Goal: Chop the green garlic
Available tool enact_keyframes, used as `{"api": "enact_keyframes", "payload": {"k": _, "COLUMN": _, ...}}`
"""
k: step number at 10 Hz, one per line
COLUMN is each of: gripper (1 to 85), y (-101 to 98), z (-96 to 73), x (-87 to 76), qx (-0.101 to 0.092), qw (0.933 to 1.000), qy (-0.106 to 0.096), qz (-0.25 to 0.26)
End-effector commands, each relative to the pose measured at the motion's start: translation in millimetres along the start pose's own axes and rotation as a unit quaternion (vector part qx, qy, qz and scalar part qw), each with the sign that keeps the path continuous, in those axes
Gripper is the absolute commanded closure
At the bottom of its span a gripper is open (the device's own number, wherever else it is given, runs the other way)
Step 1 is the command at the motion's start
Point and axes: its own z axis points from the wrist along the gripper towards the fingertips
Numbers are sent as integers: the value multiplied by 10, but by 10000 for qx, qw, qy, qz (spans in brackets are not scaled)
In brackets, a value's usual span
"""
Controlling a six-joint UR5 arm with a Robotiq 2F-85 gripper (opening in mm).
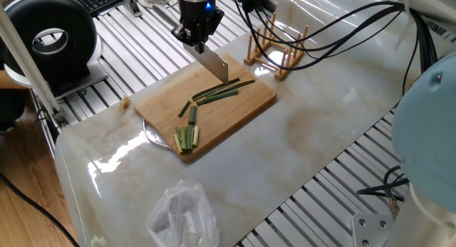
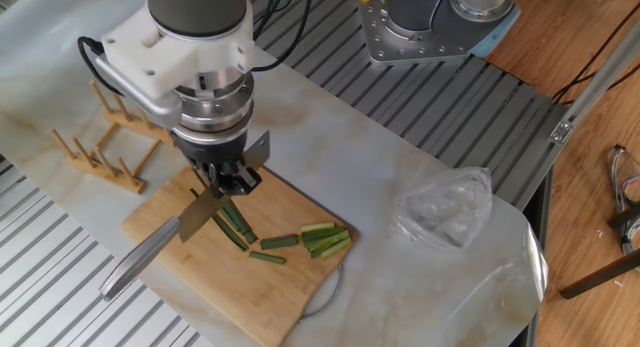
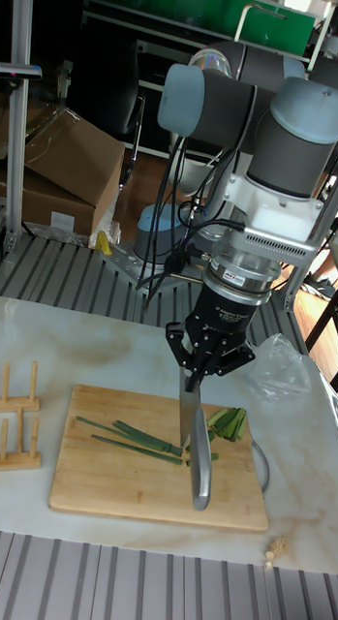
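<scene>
My gripper (image 1: 196, 39) (image 2: 226, 183) (image 3: 205, 376) is shut on the blade of a knife (image 1: 217, 67) (image 2: 150, 255) (image 3: 194, 446). The blade hangs over the wooden cutting board (image 1: 160, 97) (image 2: 200, 282) (image 3: 101, 489), well above the wood. The green garlic (image 1: 222, 92) (image 2: 236, 225) (image 3: 130, 436) lies on the board as a few long dark stalks. Short cut segments (image 1: 192, 114) (image 2: 279, 243) lie beside them. A bundle of paler short sticks (image 1: 187, 138) (image 2: 326, 238) (image 3: 228, 421) rests near one end of the board.
A wooden rack (image 1: 274, 51) (image 2: 105, 142) (image 3: 15, 426) stands beyond the board's end. A crumpled plastic bag (image 1: 182, 215) (image 2: 445, 207) (image 3: 280, 368) lies on the marble top. A metal rim (image 1: 153, 138) peeks from under the board. Cables hang behind the arm.
</scene>
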Motion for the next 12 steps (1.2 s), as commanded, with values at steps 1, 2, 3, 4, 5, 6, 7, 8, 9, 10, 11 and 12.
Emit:
{"api": "enact_keyframes", "payload": {"k": 1, "gripper": 843, "y": -35, "z": -53, "x": -52, "qx": -171, "qw": 9997, "qy": -36, "qz": 172}}
{"api": "enact_keyframes", "payload": {"k": 2, "gripper": 843, "y": -69, "z": -92, "x": -66, "qx": -226, "qw": 9995, "qy": -72, "qz": 202}}
{"api": "enact_keyframes", "payload": {"k": 3, "gripper": 843, "y": -69, "z": -128, "x": -75, "qx": -335, "qw": 9990, "qy": -103, "qz": 261}}
{"api": "enact_keyframes", "payload": {"k": 4, "gripper": 843, "y": -53, "z": -149, "x": -95, "qx": -393, "qw": 9985, "qy": -167, "qz": 339}}
{"api": "enact_keyframes", "payload": {"k": 5, "gripper": 843, "y": -95, "z": -143, "x": -89, "qx": -332, "qw": 9987, "qy": -155, "qz": 346}}
{"api": "enact_keyframes", "payload": {"k": 6, "gripper": 843, "y": -156, "z": -115, "x": -100, "qx": -292, "qw": 9990, "qy": -143, "qz": 295}}
{"api": "enact_keyframes", "payload": {"k": 7, "gripper": 843, "y": -153, "z": -99, "x": -131, "qx": -399, "qw": 9986, "qy": -143, "qz": 332}}
{"api": "enact_keyframes", "payload": {"k": 8, "gripper": 843, "y": -155, "z": -93, "x": -144, "qx": -497, "qw": 9980, "qy": -121, "qz": 367}}
{"api": "enact_keyframes", "payload": {"k": 9, "gripper": 843, "y": -197, "z": -94, "x": -152, "qx": -527, "qw": 9979, "qy": -119, "qz": 355}}
{"api": "enact_keyframes", "payload": {"k": 10, "gripper": 843, "y": -184, "z": -97, "x": -149, "qx": -565, "qw": 9976, "qy": -108, "qz": 375}}
{"api": "enact_keyframes", "payload": {"k": 11, "gripper": 843, "y": -145, "z": -93, "x": -146, "qx": -595, "qw": 9974, "qy": -97, "qz": 401}}
{"api": "enact_keyframes", "payload": {"k": 12, "gripper": 843, "y": -109, "z": -81, "x": -164, "qx": -626, "qw": 9970, "qy": -101, "qz": 444}}
